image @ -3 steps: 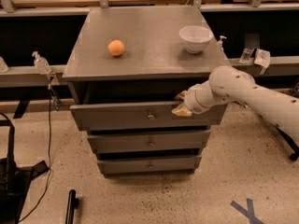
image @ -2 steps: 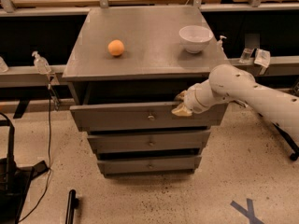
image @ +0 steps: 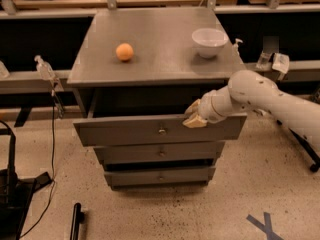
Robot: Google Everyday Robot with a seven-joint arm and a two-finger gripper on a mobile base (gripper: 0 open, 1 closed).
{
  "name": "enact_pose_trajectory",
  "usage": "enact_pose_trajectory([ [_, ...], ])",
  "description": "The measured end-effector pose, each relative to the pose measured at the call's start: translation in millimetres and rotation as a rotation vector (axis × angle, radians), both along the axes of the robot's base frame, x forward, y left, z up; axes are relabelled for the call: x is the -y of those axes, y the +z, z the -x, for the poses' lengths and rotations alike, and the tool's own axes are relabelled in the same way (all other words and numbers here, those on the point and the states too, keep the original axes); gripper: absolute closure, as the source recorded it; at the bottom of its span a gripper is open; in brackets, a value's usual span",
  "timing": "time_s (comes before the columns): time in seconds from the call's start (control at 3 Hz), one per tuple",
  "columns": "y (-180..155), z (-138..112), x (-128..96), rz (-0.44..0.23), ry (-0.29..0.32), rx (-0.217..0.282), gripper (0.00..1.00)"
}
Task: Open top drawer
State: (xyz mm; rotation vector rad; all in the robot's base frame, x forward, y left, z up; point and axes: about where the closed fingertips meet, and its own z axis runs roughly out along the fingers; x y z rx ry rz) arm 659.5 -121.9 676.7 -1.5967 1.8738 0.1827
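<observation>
The top drawer (image: 125, 130) is a wide grey front panel with a small round metal knob (image: 162, 131) at its centre. It stands pulled out from the grey cabinet, with a dark gap behind its top edge. My gripper (image: 193, 115) on the white arm sits at the drawer's upper edge, right of the knob, its tan fingertips (image: 195, 122) over the front's top rim. Two narrower grey drawer fronts (image: 160, 153) lie below it, both pushed in.
An orange ball (image: 124, 51) and a white bowl (image: 209, 42) rest on the cabinet top (image: 155, 54). A spray bottle (image: 44, 68) hangs on a rail to the left. Black equipment and cables (image: 15, 194) stand on the floor at lower left. Blue tape (image: 264, 225) marks the floor at right.
The drawer front looks slightly further out than before. My gripper stays at the same spot on its upper edge.
</observation>
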Motion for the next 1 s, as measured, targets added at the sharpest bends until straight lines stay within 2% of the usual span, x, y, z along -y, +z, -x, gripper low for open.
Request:
enact_pose_trajectory([
  [0.33,20,47,-10,-0.101,0.024,-0.014,0.18],
  [0.67,62,133,-27,-0.283,0.100,-0.040,0.00],
  [1.0,80,161,-24,-0.350,0.107,-0.026,0.00],
])
